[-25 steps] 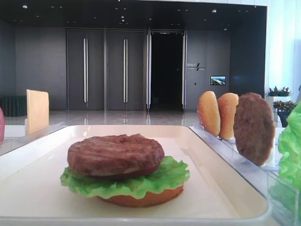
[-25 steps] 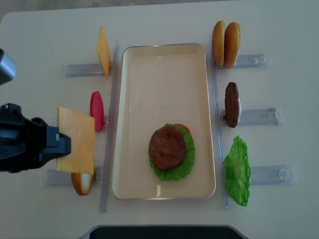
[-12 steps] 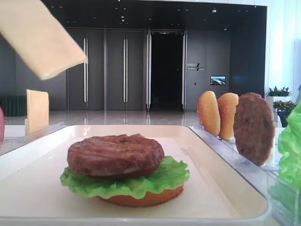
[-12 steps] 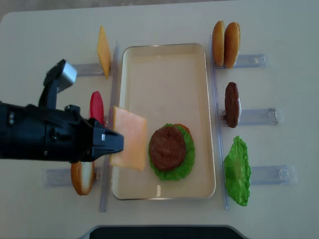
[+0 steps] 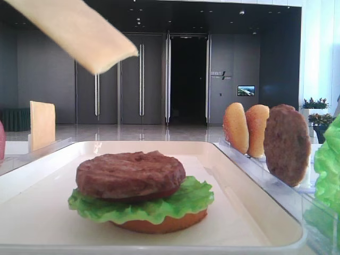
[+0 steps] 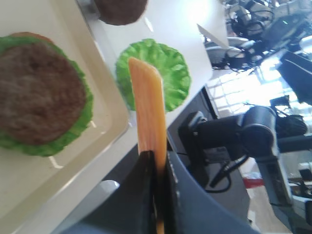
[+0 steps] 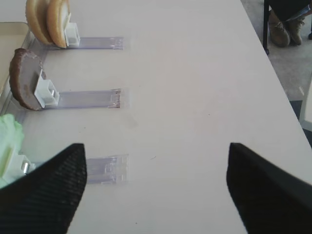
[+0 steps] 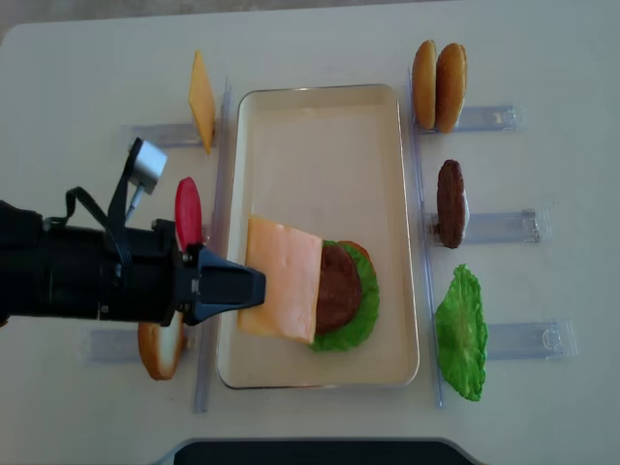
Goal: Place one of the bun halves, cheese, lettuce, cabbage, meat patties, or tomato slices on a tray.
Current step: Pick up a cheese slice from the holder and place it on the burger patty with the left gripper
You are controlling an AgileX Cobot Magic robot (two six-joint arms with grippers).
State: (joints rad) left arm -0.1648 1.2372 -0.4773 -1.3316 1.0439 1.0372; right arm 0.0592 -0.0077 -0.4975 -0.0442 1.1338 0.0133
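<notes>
Left pincer [image 8: 254, 288] with cheese [image 8: 282, 279] now farther over tray [image 8: 320, 145].

Cheese slice hanging over the tray's left half

The cheese [image 8: 282, 278] is overlapping the meat patty [image 8: 337, 288] lying on lettuce [image 8: 360, 312] in the tray [image 8: 320, 126].

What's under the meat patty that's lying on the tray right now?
Under the meat patty sits a lettuce leaf, and beneath that a bun half on the tray. The patty covers both their middles.
</notes>
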